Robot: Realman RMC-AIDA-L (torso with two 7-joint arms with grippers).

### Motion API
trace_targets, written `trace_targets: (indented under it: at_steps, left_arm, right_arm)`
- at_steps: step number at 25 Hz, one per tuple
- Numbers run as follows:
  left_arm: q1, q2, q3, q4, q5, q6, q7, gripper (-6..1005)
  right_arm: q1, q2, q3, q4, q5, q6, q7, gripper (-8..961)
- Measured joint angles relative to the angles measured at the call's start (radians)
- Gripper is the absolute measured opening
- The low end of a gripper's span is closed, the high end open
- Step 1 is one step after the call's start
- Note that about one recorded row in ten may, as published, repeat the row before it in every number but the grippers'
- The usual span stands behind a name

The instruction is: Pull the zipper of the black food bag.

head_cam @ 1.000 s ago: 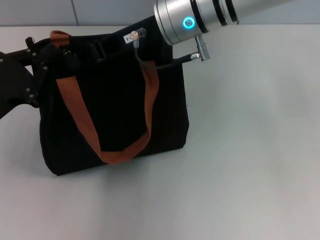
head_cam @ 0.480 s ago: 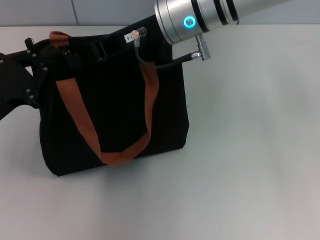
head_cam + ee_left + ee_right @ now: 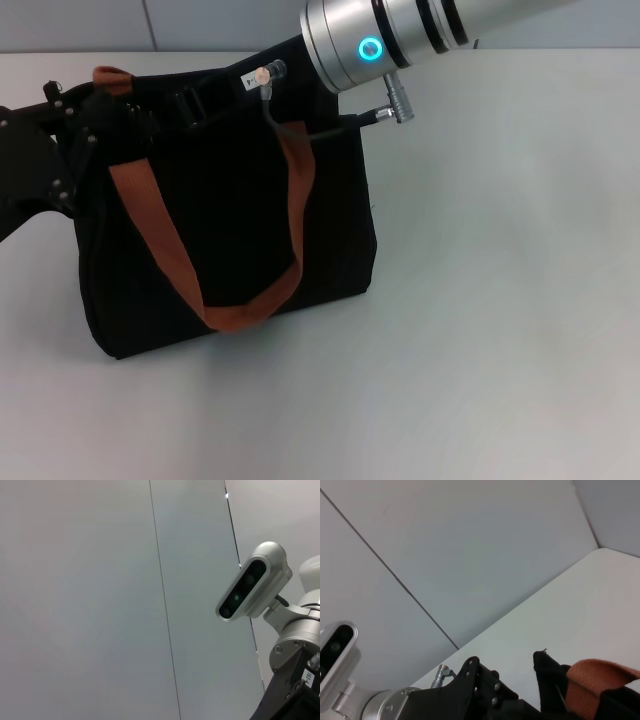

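White bench (image 3: 500,300); black food bag (image 3: 230,230) upright at left-centre, orange strap (image 3: 150,235) looped down its near face; left gripper (image 3: 85,125) at bag's far-left top corner, right gripper (image 3: 215,90) at far top edge; grip state of both unreadable; zipper hidden.

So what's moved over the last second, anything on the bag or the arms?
The right arm has slid slightly toward the robot's left along the top of the black food bag, and the bag's top edge has shifted a little with it. The left gripper stays at the bag's left end. The orange strap has shifted slightly too; the table is unchanged.
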Motion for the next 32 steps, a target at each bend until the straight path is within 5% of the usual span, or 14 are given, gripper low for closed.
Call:
trace_targets:
  at_steps: [14, 25, 30, 32]
  left_arm:
    - [0.001, 0.0, 0.0, -0.001, -0.001, 0.003, 0.004, 61]
    - [0.001, 0.001, -0.012, -0.002, -0.004, -0.002, 0.002, 63]
    - [-0.003, 0.0, -0.013, -0.001, -0.004, -0.006, -0.001, 64]
    - [-0.004, 0.0, -0.013, -0.005, -0.006, -0.008, -0.002, 64]
  right_arm:
    - [-0.022, -0.001, -0.005, -0.021, -0.041, 0.055, 0.059, -2]
    - [-0.309, -0.007, 0.002, -0.442, -0.277, 0.073, 0.334, -1]
    - [-0.354, -0.007, 0.018, -0.466, -0.215, 0.02, 0.314, 15]
    - [-0.421, -0.008, 0.089, -0.462, -0.036, -0.056, 0.178, 32]
